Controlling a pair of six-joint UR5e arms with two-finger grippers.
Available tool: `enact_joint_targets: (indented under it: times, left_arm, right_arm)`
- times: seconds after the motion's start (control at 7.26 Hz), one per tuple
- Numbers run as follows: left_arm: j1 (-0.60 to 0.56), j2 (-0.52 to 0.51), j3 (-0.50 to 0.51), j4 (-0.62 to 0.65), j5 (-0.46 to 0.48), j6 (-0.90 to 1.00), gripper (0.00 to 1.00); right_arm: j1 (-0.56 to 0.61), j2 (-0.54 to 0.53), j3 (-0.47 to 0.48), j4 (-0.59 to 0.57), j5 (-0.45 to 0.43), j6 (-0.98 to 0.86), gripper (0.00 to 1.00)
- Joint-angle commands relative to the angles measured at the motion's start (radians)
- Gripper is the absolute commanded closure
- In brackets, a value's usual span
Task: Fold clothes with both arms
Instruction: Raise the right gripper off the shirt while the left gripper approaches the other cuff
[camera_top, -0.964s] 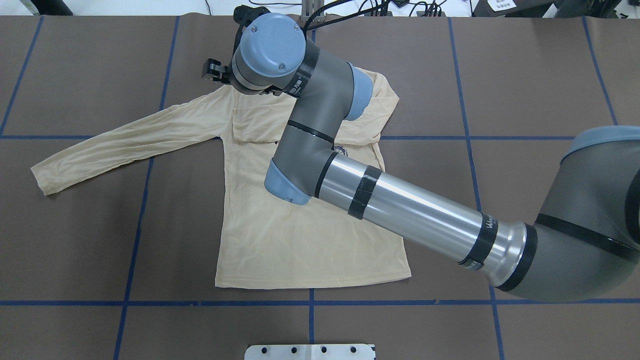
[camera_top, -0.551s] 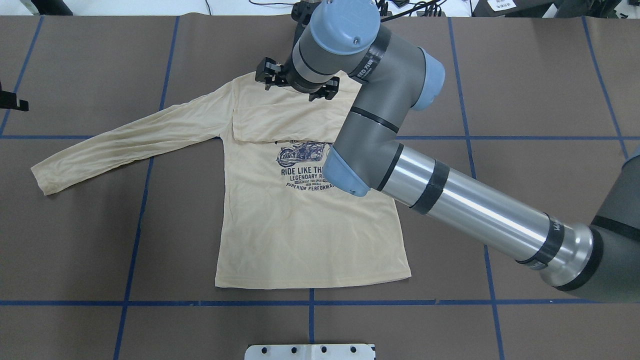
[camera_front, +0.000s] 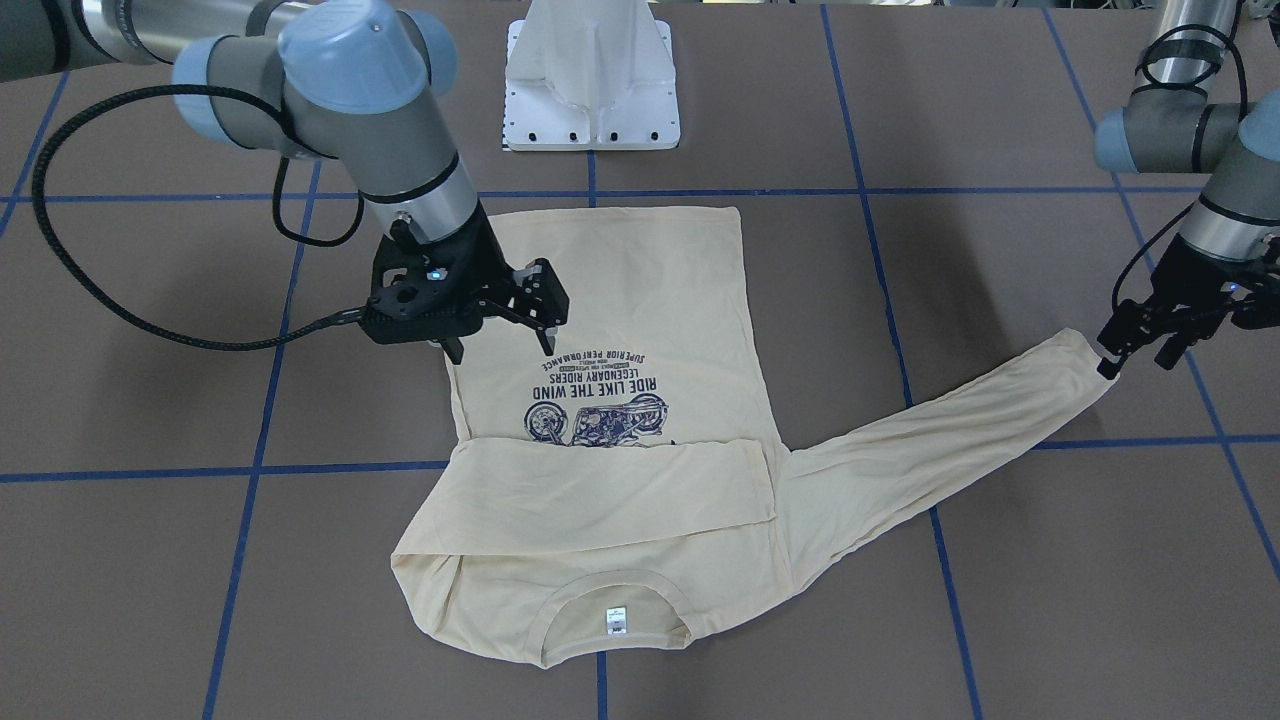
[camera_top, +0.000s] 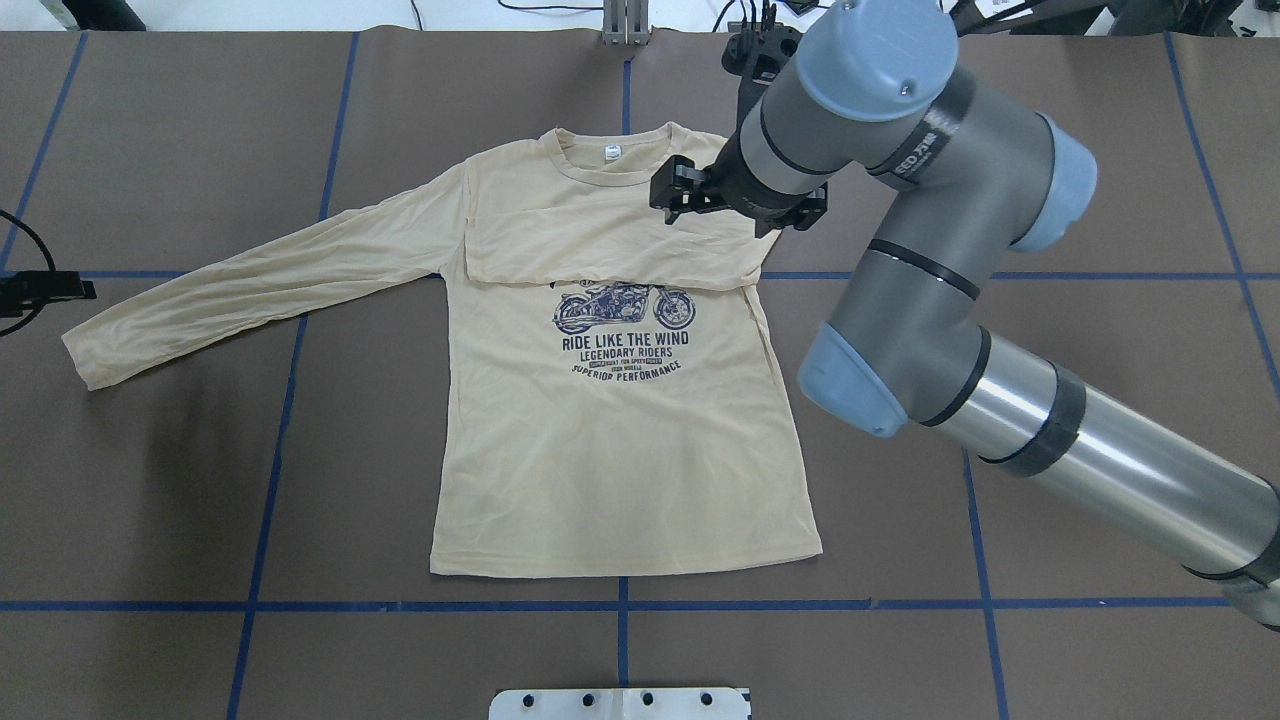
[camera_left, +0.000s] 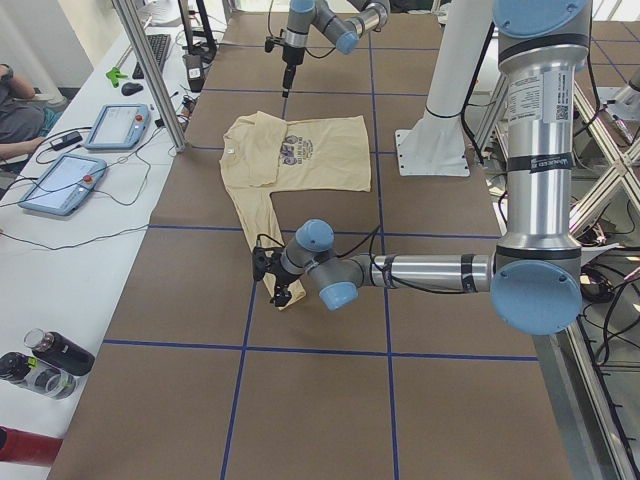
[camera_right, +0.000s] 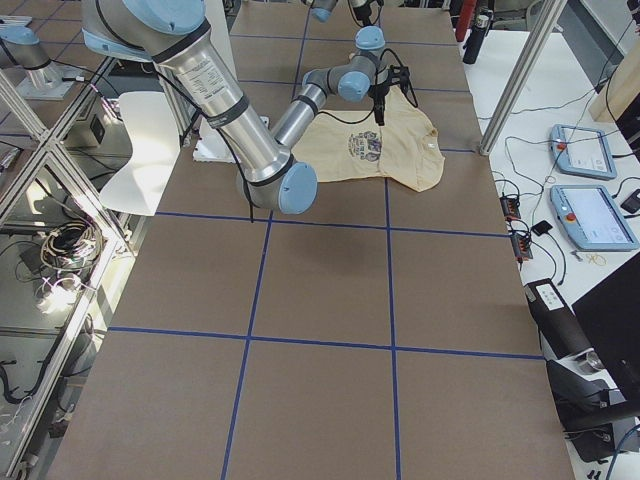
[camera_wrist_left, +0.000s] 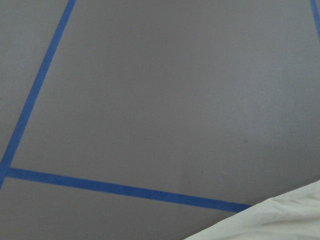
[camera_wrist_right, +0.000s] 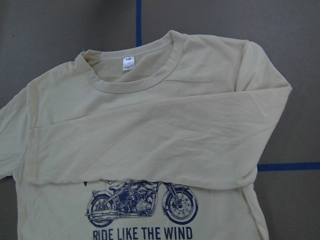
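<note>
While one sleeve lies folded across the shirt, the right gripper is held spread wide above it; the left gripper is seen spread at the other cuff.

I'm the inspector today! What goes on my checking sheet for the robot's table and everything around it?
Surface: brown table marked with blue tape lines.
Job's things: yellow shirt lies flat, print up; one sleeve is folded across the chest, the other sleeve is stretched out.
Clutter: nothing seen.
Grippers: right tool open and empty above the shirt; left tool open at the stretched sleeve's cuff.
Cables: black cable loops off the right arm, beside the shirt.
Surroundings: white base; a side bench with touch screens and bottles.
</note>
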Motion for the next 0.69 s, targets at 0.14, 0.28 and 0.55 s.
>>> enact_joint_targets:
  times: [0.14, 0.28, 0.55]
  left_arm:
    - [0.085, 0.041, 0.012, -0.023, 0.065, -0.043, 0.01]
    - [0.101, 0.032, 0.014, -0.019, 0.066, -0.045, 0.02]
    - [0.110, 0.023, 0.014, -0.017, 0.076, -0.045, 0.13]
  right_arm:
    - [0.026, -0.057, 0.050, -0.007, 0.039, -0.028, 0.00]
    - [0.029, -0.057, 0.050, -0.007, 0.040, -0.028, 0.00]
    - [0.032, -0.057, 0.050, -0.007, 0.042, -0.029, 0.00]
